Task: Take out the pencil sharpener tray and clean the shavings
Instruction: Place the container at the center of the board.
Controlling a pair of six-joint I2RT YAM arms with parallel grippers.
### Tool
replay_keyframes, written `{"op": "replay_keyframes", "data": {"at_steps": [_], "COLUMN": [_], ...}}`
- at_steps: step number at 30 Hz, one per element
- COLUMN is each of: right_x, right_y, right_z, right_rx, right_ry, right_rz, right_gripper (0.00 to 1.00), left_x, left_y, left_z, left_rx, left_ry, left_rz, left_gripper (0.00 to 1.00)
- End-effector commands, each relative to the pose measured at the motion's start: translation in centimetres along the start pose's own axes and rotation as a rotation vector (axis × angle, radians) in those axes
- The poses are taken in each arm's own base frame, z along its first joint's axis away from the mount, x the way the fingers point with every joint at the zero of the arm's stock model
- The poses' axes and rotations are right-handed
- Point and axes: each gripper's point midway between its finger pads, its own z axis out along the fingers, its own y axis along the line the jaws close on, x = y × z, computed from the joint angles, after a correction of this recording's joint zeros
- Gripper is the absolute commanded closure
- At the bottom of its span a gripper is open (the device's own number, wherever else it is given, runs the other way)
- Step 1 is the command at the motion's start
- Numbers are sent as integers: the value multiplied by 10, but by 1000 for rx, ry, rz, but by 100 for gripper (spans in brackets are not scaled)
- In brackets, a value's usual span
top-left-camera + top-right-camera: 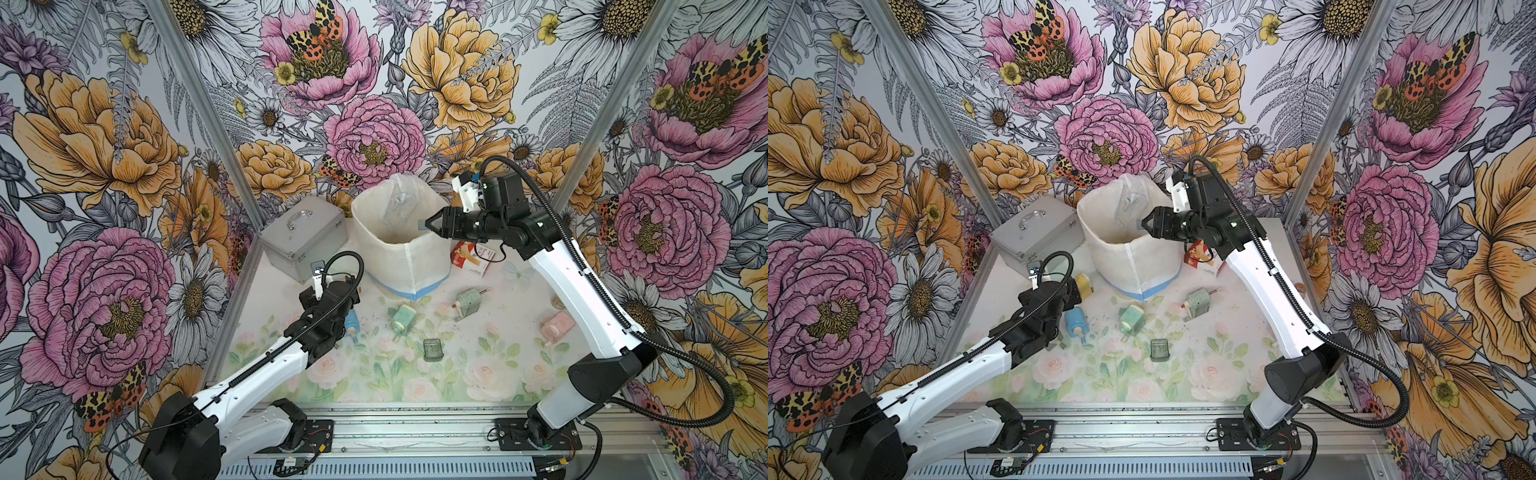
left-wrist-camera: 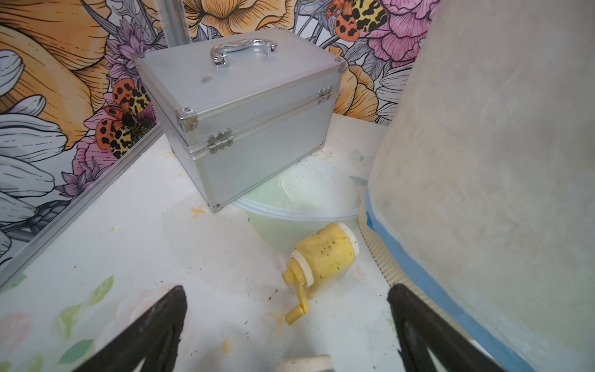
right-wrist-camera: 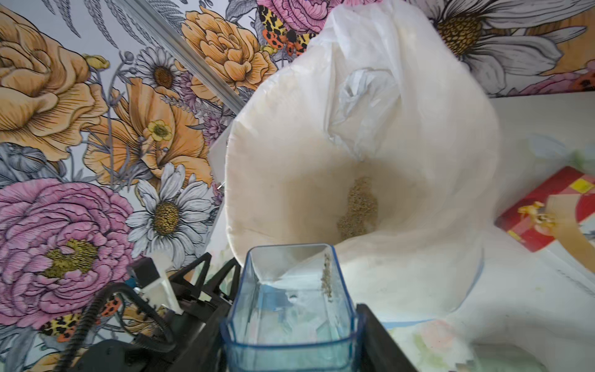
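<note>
The right gripper (image 1: 433, 226) clamps the tray (image 3: 289, 290), its long axis pointing from the fingers (image 3: 375, 336) toward the bag (image 3: 273, 193) (the left gripper (image 2: 288, 291), spread wide, is well apart)

Silver case (image 2: 244, 122): lid shut, handle on top, stood by the wall. Clear shallow dish (image 2: 299, 209): just beside it. Yellow crank sharpener (image 2: 322, 261): lay on its side near the white bin (image 2: 499, 161). Shavings (image 2: 276, 291): dark flecks dotted the table (image 2: 128, 225). Left gripper (image 2: 288, 290): fingers spread wide, empty.
</note>
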Motion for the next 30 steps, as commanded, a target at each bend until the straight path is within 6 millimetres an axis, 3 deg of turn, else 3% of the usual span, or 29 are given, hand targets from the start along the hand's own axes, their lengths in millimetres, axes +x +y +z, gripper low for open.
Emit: {"op": "replay_keyframes", "data": {"at_steps": [1, 10, 20, 27, 30], "right_x": [6, 20, 63, 97, 110], "right_y": [-7, 5, -37, -59, -64], "right_z": [-19, -47, -60, -51, -47], "right_rx": [63, 0, 113, 129, 117], "right_ry": [-51, -194, -352, -328, -319], "right_rz": [-126, -281, -278, -243, -232], "right_gripper": [72, 72, 72, 72, 71], "left_x": [-9, -10, -5, -10, -15], "left_y": [-16, -32, -14, -7, -9], "left_z": [9, 37, 50, 52, 51], "left_rx": [90, 215, 193, 213, 297], "left_ry": [-27, 59, 40, 70, 99], "left_rz": [60, 112, 112, 135, 124], "left_gripper": [1, 1, 1, 1, 1]}}
